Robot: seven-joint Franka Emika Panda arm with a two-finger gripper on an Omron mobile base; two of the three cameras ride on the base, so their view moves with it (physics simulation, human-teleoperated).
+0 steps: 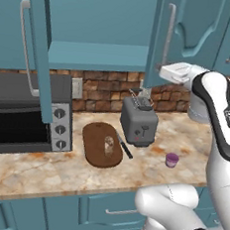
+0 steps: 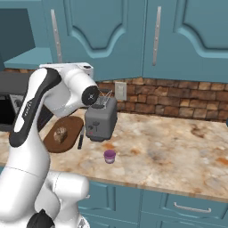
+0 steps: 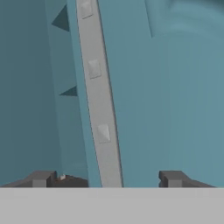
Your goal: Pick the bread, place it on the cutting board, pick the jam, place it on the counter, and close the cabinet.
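Observation:
The bread (image 1: 108,145) stands on the dark oval cutting board (image 1: 96,152), also seen as bread (image 2: 60,134) on the cutting board (image 2: 71,127). The jam (image 1: 172,160) sits on the marbled counter (image 1: 42,167) right of the toaster; the jam (image 2: 109,156) rests near the counter's front edge. The cabinet (image 1: 98,55) hangs open, both doors swung out. My gripper (image 3: 107,179) is open and holds nothing. Its fingertips (image 3: 41,178) straddle the pale handle of the right cabinet door (image 3: 98,100). My hand (image 1: 175,71) is at that door's (image 1: 167,37) lower corner.
A grey toaster (image 1: 138,122) stands behind the board, with a black-handled knife (image 1: 124,146) between them. A dark oven (image 1: 22,113) fills the left end of the counter under the left open door (image 1: 31,44). Closed teal doors (image 2: 178,35) hang to the right.

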